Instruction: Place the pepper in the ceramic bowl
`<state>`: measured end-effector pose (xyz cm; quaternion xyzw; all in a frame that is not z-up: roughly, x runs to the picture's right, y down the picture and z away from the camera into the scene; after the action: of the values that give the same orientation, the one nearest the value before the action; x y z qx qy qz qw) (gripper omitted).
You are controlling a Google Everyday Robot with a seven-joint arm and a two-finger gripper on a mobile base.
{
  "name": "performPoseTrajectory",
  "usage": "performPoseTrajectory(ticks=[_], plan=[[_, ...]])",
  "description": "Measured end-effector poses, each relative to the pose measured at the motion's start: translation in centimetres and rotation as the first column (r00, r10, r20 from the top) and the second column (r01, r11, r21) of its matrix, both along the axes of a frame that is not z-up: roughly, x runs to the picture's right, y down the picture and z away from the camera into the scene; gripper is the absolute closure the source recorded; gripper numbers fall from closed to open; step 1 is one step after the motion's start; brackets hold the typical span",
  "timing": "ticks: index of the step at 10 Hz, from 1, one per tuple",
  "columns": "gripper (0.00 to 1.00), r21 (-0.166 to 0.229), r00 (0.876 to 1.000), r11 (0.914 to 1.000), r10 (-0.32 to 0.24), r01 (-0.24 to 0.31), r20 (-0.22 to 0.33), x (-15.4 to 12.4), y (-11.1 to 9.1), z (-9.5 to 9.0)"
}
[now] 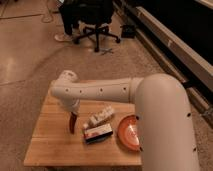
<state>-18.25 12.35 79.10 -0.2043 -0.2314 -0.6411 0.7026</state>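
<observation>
One pepper [73,123], long axis vert., hangs clamped in jaws above worktop [45,145]. Ceramic bowl [129,132] well apart at view-right, red/white box [97,133] between; you'd carry over box.

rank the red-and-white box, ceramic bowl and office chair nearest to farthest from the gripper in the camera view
The gripper hangs over the table's left part, shut on the pepper.
1. red-and-white box, just right of it
2. ceramic bowl, farther right
3. office chair, on the floor beyond
</observation>
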Motion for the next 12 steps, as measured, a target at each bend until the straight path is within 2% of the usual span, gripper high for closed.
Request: performPoseTrajectory(ticks=[2,4,6,8,10,12], plan=[[0.73,0.004,1.0,0.9997,-0.022,0.022,0.019,0.1,-1.3,0.2],[0.73,0.008,1.0,1.0,0.004,-0.004,0.006,2.0,-2.4,-1.4],[0.73,0.016,1.0,0.9996,0.023,-0.023,0.018,3.1,-3.7,-2.2],[0.73,0.009,1.0,0.9997,0.021,-0.022,0.017,2.7,-3.3,-2.2],[0.73,0.014,0.999,0.9985,0.052,-0.052,0.001,4.2,-2.1,-1.9],[0.73,0.023,0.997,0.9969,0.076,-0.076,-0.008,4.8,-1.5,-3.2]])
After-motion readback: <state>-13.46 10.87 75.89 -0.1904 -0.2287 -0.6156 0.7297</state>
